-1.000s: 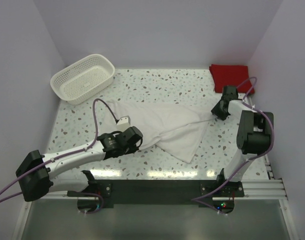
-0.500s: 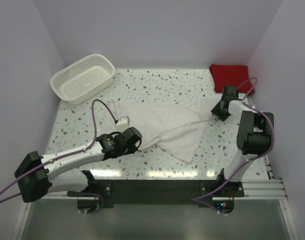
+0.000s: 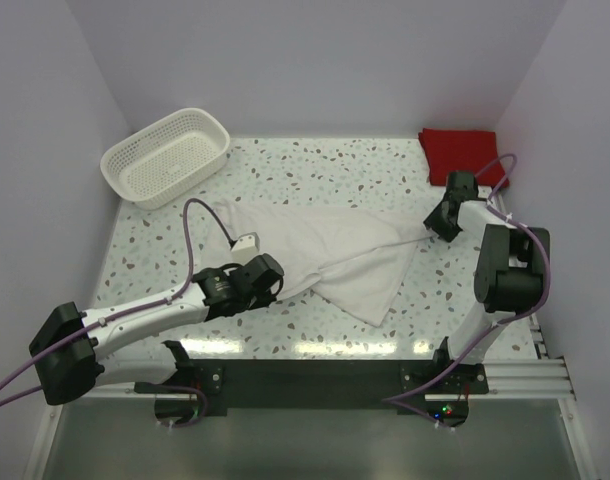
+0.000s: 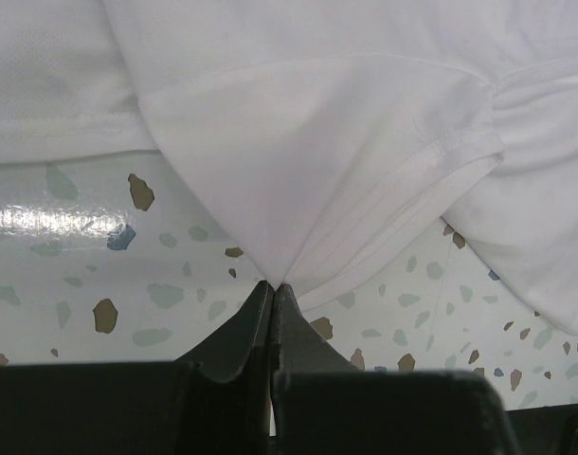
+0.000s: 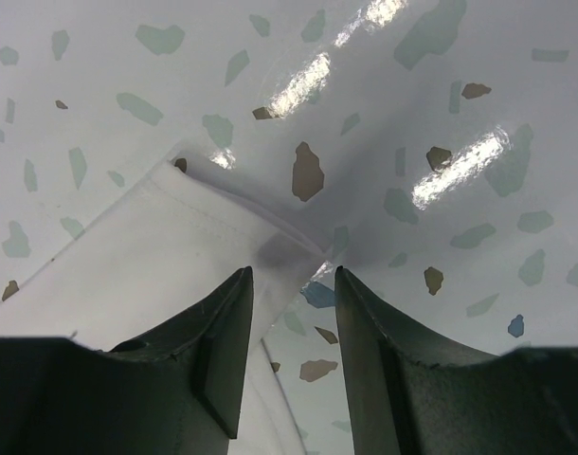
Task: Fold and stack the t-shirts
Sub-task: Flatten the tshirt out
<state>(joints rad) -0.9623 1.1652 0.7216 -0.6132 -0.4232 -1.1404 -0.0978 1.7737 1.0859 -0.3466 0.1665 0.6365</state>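
My left hand (image 4: pixel 272 286) held still, clamped on the white t-shirt (image 4: pixel 308 142).
Meanwhile my right hand (image 5: pixel 289 277) gaped open at its corner.

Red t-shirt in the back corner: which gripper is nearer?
Right. The right gripper is just in front of the red t-shirt, at the right tip of the white t-shirt; the left gripper is far to the left, pinching that shirt's near edge.

Bright, even light falls from above and casts only faint, soft shadows. The glossy bench (image 5: pixel 303 81) throws back white glare patches in both wrist views. The white t-shirt (image 4: pixel 317 142) looks nearly washed out there, and the dark fingers (image 5: pixel 223 351) close to the lens are slightly soft.
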